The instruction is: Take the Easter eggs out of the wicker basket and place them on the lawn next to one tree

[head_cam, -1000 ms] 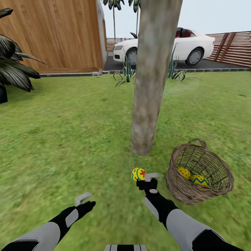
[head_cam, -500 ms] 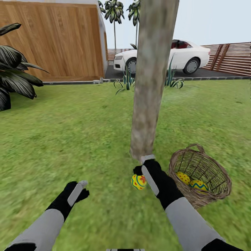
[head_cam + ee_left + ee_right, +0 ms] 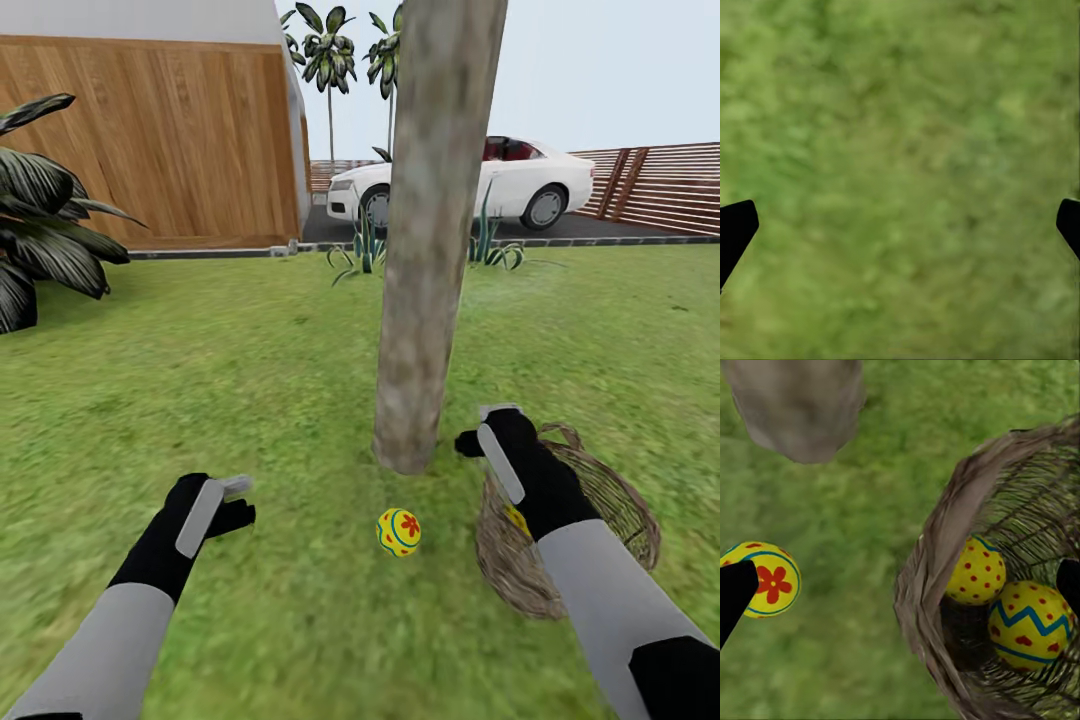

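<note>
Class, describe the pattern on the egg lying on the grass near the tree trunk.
The egg is yellow with a red flower ringed in blue, clearest in the right wrist view.

grey forearms, black wrists, black left claw (image 3: 240, 503) and right claw (image 3: 478, 428) with grey plates

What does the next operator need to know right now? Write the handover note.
Left gripper: open, empty, over bare lawn.
Right gripper: open, empty, above the wicker basket.
One egg lies on the grass near the base of the tree.
Two eggs are in the basket: the spotted egg and the zigzag egg.
Done: one egg placed. Left: move the other two beside the same tree.
</note>
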`<state>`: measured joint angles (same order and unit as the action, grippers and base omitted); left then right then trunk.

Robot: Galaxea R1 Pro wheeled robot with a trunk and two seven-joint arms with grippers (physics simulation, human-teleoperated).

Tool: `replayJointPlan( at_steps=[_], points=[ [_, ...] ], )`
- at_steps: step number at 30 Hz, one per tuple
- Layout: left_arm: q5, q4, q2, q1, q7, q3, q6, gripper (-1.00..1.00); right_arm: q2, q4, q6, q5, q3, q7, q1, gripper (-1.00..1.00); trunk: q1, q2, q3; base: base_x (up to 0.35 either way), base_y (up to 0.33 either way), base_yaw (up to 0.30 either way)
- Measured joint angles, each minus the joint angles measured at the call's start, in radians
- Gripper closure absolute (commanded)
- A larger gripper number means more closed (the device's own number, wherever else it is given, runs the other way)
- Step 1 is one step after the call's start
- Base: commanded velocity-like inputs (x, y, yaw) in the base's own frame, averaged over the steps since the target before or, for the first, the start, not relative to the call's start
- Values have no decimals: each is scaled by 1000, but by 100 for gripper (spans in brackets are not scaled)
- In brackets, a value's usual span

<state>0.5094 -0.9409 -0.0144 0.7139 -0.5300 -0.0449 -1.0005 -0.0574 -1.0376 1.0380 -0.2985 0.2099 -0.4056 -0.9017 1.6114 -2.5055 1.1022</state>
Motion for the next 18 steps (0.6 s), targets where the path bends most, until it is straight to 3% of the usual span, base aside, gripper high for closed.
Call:
replayJointPlan(
  at_steps=[2, 3, 4, 6, 8, 9, 13, 18],
  points=[
    [1, -46, 10, -1, 0, 0, 0, -100, -32, 5, -1, -6, -38, 2, -5, -100, 0, 0, 0, 0, 0, 0],
    [2, -63, 20, -1, 0, 2, 0, -100, -46, 9, 0, -4, -80, 2, -7, -100, 0, 0, 0, 0, 0, 0],
    [5, -82, 44, -1, -1, 2, 3, -100, -62, 17, 1, 1, -179, 0, -9, -100, 0, 0, 0, 0, 0, 0],
    [1, -88, 63, -1, -3, 1, 10, -100, -72, 28, -1, -5, -287, 0, -10, -100, 0, 0, 0, 0, -34, 0],
    [1, -91, 72, -1, -4, 1, 16, -100, -82, 65, -1, -5, -357, -1, -10, -100, 0, 0, 0, 0, -180, 0],
    [1, -91, 77, -1, -5, 1, 18, -100, -102, 107, -2, -3, -382, 1, -11, -100, 0, 0, 0, 0, -258, 0],
    [1, -92, 82, -1, -6, 1, 20, -100, -140, 213, -6, -10, -408, 8, -11, -100, 0, 0, 0, 0, -267, 0],
    [1, -92, 92, -1, -7, 2, 22, -100, -143, 293, -9, -13, -410, 11, -11, -100, 0, 0, 0, 78, -175, 0]
  ],
)
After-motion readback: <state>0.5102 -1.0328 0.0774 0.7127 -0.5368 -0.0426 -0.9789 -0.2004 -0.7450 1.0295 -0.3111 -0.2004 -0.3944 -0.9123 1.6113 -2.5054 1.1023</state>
